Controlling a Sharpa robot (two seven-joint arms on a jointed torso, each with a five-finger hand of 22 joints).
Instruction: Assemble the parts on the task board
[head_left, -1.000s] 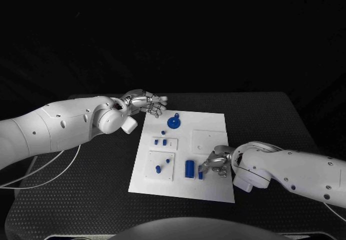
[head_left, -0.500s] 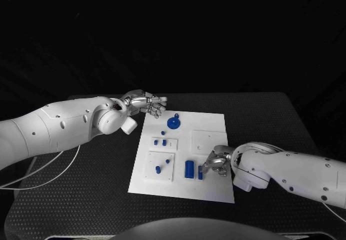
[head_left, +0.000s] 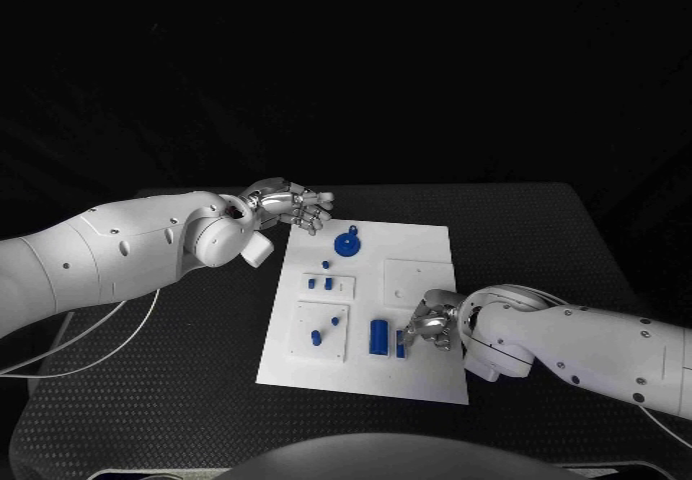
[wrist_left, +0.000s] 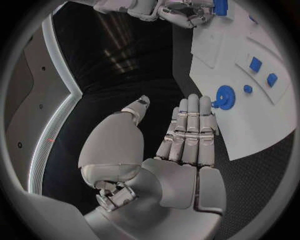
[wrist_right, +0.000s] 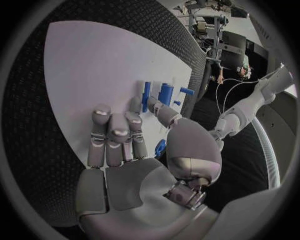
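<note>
The white task board lies in the middle of the table. A blue gear sits near its far edge. Two small blue blocks stand lower down. A blue cylinder and a thin blue bar are near the front. My right hand hovers flat over the board, with the thin bar pinched between its thumb and index fingertips. My left hand floats off the board's far left corner with straight fingers, empty.
A small square plate on the board carries two blue pegs. A bare square inset lies just beyond my right hand. The black table mat surrounds the board, and a white cable trails beneath my left arm.
The right forearm has shifted slightly. Both hands and the parts stay about where they were.
</note>
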